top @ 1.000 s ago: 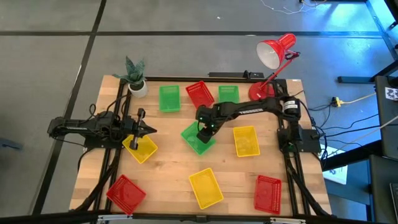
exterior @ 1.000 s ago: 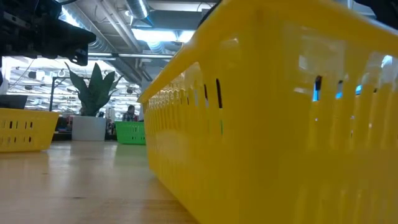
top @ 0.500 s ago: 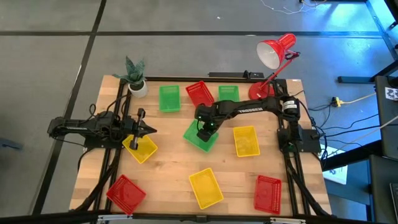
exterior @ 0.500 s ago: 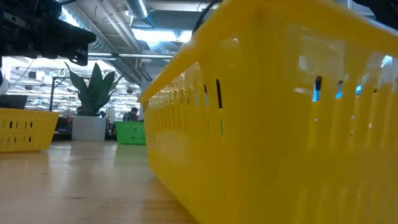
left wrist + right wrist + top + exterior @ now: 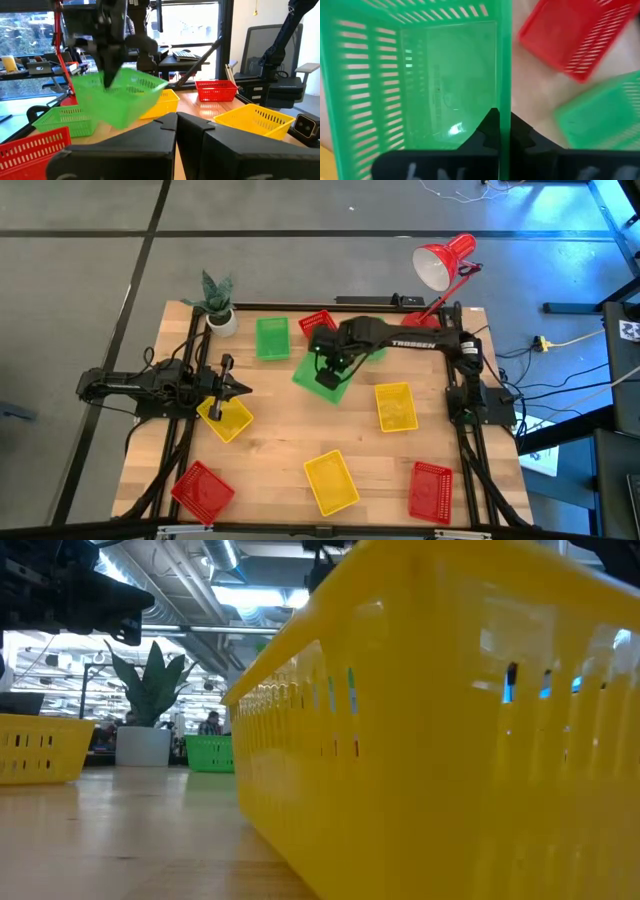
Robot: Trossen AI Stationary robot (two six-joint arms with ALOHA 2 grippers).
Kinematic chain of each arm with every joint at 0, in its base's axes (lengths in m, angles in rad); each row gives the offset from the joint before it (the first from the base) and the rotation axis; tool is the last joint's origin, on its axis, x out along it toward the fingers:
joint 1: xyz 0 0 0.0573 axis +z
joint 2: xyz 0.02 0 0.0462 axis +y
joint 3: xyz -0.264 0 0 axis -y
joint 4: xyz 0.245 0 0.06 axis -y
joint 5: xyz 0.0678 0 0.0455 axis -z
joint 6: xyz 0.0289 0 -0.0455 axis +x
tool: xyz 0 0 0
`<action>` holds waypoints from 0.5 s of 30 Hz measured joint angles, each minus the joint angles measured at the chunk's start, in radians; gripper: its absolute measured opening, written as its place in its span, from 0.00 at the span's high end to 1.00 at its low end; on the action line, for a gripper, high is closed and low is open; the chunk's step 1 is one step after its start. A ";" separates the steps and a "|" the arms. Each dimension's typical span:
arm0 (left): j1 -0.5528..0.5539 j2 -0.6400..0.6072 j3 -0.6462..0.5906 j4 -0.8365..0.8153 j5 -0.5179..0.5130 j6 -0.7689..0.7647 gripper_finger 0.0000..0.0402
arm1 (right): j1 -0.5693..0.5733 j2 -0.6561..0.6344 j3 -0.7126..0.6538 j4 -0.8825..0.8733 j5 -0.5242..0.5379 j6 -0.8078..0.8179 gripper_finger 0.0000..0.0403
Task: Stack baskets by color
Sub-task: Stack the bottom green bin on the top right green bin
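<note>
My right gripper (image 5: 331, 372) is shut on a green basket (image 5: 318, 376) and holds it above the middle of the table. Two more green baskets (image 5: 272, 338) (image 5: 372, 332) and a red one (image 5: 318, 322) rest on their bases near the far edge, the latter two partly under the arm. Yellow baskets lie at the left (image 5: 226, 418), the right (image 5: 395, 406) and the near middle (image 5: 331, 481). Two other red baskets (image 5: 203, 490) (image 5: 431, 491) sit at the near corners. My left gripper (image 5: 240, 388) waits shut at the table's left, by the left yellow basket. My right gripper pinches one side wall of the green basket at its rim (image 5: 505, 100), with one finger (image 5: 491, 125) inside the basket and the other (image 5: 521, 136) outside. The fingers come from above, pointing down. The basket (image 5: 120, 100) hangs lifted clear of the table and tilted.
A potted plant (image 5: 218, 305) stands at the far left corner and a red desk lamp (image 5: 440, 265) at the far right. In the low view a yellow basket (image 5: 450, 720) fills the foreground. Bare wood shows between the near baskets.
My right gripper has gone up with the green basket. The basket has left the table and now hangs tilted, and in the high view it has shifted toward the far edge.
</note>
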 joint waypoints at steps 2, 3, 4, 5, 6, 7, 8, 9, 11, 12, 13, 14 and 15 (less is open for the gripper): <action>0.000 0.000 0.000 0.000 0.000 0.000 1.00 | 0.000 0.000 0.055 -0.037 0.024 -0.003 1.00; 0.000 0.000 0.000 0.000 0.000 0.000 1.00 | -0.001 0.000 0.082 -0.058 0.024 -0.003 1.00; 0.000 0.000 0.000 0.000 0.000 0.000 1.00 | -0.001 0.000 0.109 -0.080 0.024 -0.003 1.00; 0.000 0.000 0.000 0.000 0.000 0.000 1.00 | -0.001 0.000 0.135 -0.099 0.026 -0.004 1.00; 0.000 0.000 0.000 0.000 0.000 0.000 1.00 | -0.001 0.000 0.160 -0.113 0.038 -0.004 1.00; 0.000 0.000 0.000 0.000 0.000 0.000 1.00 | 0.000 0.000 0.187 -0.125 0.059 -0.003 1.00; 0.000 0.000 0.000 0.000 0.000 0.000 1.00 | 0.000 0.000 0.211 -0.142 0.081 -0.004 1.00; 0.000 0.000 0.000 0.000 0.000 0.000 1.00 | 0.000 0.000 0.233 -0.159 0.099 -0.003 1.00; 0.000 0.000 0.000 0.000 0.000 0.000 1.00 | -0.001 0.000 0.274 -0.181 0.125 0.000 1.00; 0.000 0.000 0.000 0.000 0.000 0.000 1.00 | -0.001 0.000 0.292 -0.188 0.131 0.000 1.00; 0.000 0.000 0.000 0.000 0.000 0.000 1.00 | -0.001 0.000 0.308 -0.192 0.135 0.000 1.00; 0.000 0.000 0.000 0.000 0.000 0.000 1.00 | -0.001 0.000 0.323 -0.200 0.138 0.000 1.00; 0.000 0.000 0.000 0.000 0.000 0.000 1.00 | -0.001 0.000 0.339 -0.214 0.138 0.000 1.00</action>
